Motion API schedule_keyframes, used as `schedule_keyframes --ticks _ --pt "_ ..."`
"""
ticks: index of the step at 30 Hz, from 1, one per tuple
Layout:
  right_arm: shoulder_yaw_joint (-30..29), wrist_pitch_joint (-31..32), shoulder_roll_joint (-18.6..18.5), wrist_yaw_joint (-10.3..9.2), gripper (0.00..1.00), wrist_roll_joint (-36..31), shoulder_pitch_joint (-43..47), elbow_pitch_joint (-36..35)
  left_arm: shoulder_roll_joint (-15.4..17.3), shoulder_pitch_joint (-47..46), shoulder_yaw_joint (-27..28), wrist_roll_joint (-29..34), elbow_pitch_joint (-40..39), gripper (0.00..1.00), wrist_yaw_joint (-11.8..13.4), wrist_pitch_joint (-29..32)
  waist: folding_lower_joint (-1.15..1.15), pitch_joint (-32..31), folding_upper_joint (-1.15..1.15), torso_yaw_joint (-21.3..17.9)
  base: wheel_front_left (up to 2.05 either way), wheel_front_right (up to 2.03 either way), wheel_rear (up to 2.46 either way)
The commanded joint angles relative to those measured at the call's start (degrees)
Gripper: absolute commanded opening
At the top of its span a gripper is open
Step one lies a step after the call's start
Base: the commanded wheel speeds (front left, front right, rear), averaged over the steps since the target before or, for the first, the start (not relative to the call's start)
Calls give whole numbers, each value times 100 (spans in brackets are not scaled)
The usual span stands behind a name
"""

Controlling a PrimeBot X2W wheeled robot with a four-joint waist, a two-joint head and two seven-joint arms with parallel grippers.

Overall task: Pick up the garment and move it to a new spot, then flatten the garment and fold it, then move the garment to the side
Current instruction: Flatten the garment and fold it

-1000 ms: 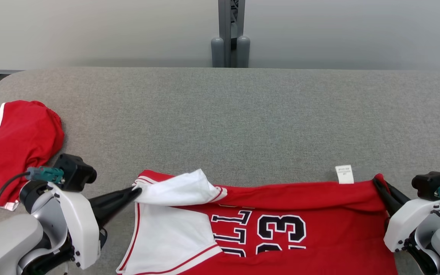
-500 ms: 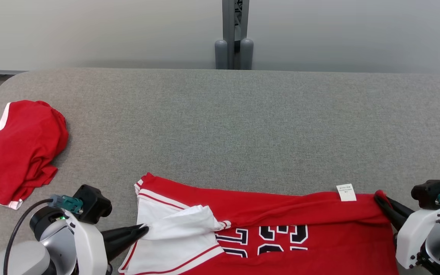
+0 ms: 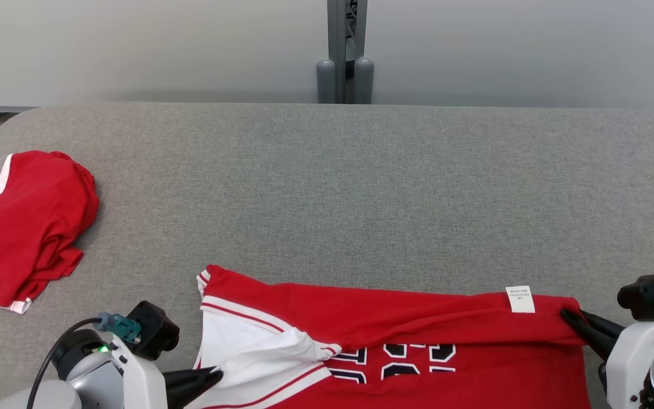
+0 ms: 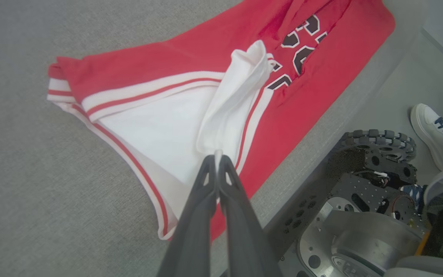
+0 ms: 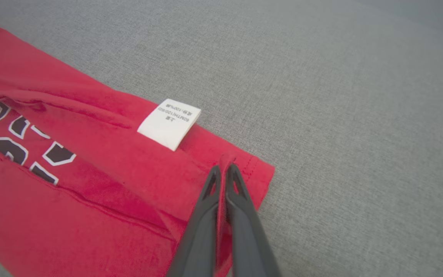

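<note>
Along the near edge of the grey table (image 3: 361, 187) lies the red jersey (image 3: 406, 318), lettering up and partly folded over itself. The left gripper (image 3: 218, 374) pinches its white sleeve fabric at the near left. The right gripper (image 3: 565, 314) is clamped on the red hem corner at the near right, just beside a white label (image 3: 520, 299). Farther left, well apart, sits a crumpled red cloth (image 3: 26, 227). A grey post (image 3: 344, 57) stands beyond the far edge.

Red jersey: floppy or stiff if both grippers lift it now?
Probably floppy: the jersey creases and bunches where the left gripper pinches its white panel. Likely sags between the grips, the right gripper holding only a hem corner. Seems light; thin folds lie flat.
</note>
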Motion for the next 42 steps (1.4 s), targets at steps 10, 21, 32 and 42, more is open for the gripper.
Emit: schedule_keyframes --ticks 10,21,32,42 --pt "115 139 -318 -1 0 -50 -70 -68 0 236 8 75 3 0 -10 199 0 -6 0 -4 0 0 0" --pt "234 263 -207 -1 100 153 53 -23 -60 355 8 134 70 20 -38 364 0 -16 0 9 0 0 0" --pt "-107 1264 -678 -1 100 1437 513 -592 -113 424 80 424 316 100 151 244 0 -93 0 -33 0 0 0" --pt "-1286 -546 -219 -1 100 940 534 -397 -763 318 907 818 868 100 1043 -1649 0 -248 0 -88 0 0 0"
